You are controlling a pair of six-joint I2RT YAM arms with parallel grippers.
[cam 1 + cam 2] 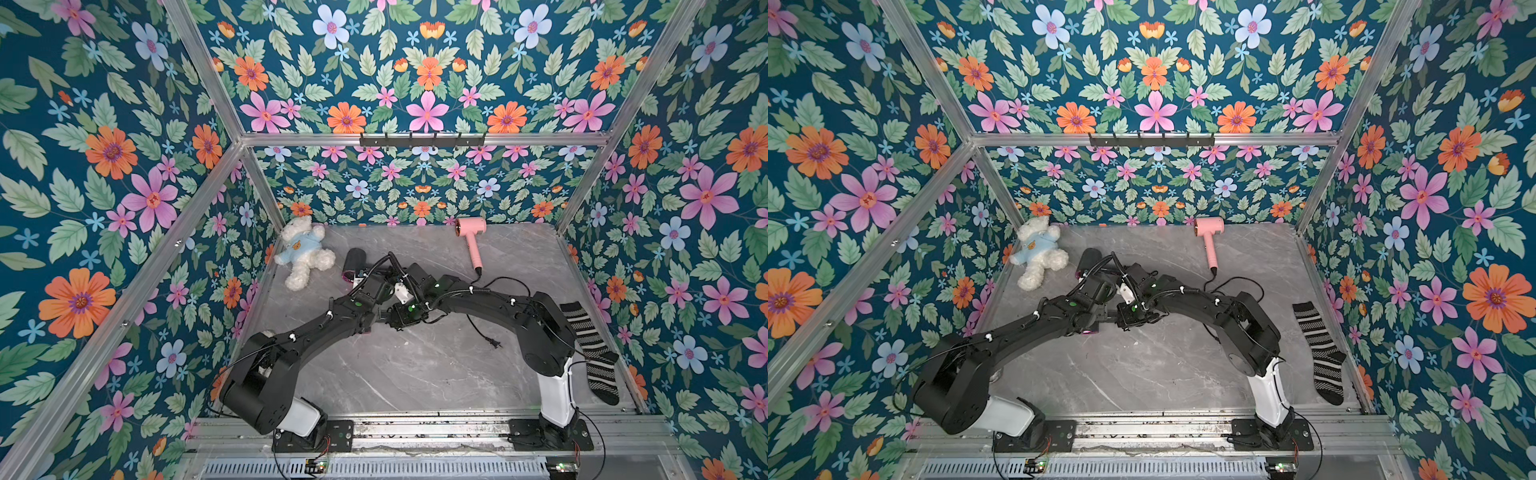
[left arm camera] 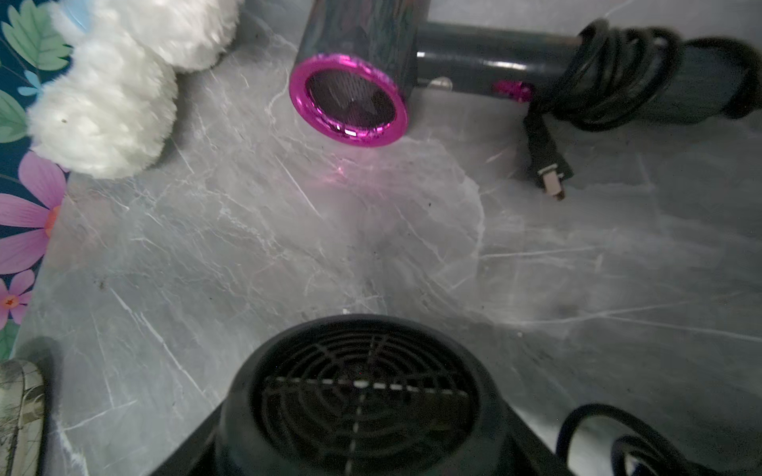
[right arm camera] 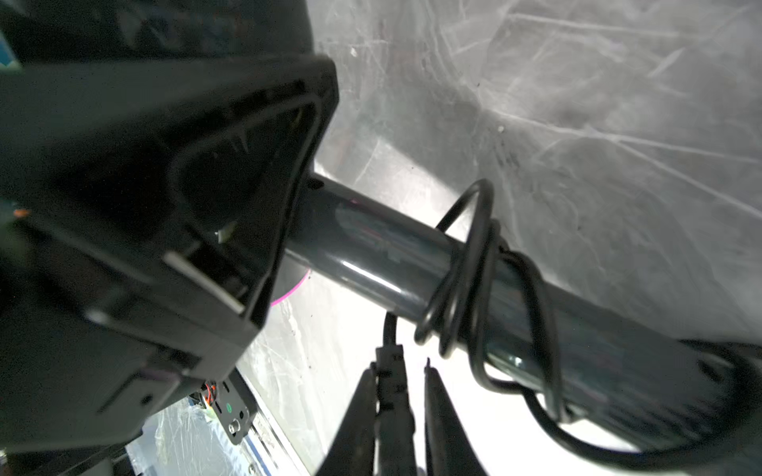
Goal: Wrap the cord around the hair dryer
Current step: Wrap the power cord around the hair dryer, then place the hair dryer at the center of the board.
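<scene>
Closest to the lens, at the bottom centre of the left wrist view, is the round black rear grille of the hair dryer [image 2: 363,391], above the grey marble table [image 2: 206,268]. In the right wrist view the left gripper [image 3: 284,230] appears clamped where the dryer's handle meets its head. One broad black finger [image 3: 185,173] covers the left half of that frame. That grip likely steadies the handle [image 3: 391,268] as a spool.

Several loose turns of black cord [image 3: 466,280] ring the handle at centre right. At bottom centre the right gripper [image 3: 400,364] pinches the plug [image 3: 391,387] between nearly closed fingers. This probably stops the cord's tail from springing loose while the last slack is tucked in.

In both top views the two arms meet mid-frame and hide this dryer. A second dark dryer [image 2: 350,94] with a magenta ring lies at the top of the left wrist view, its wound lead [image 2: 610,70] on its handle, beside a white teddy bear [image 2: 107,111]. In a top view, a pink dryer [image 1: 471,232] lies by the back wall with its loose lead [image 1: 482,336] trailing. A striped sock [image 1: 594,353] lies at the right edge.
</scene>
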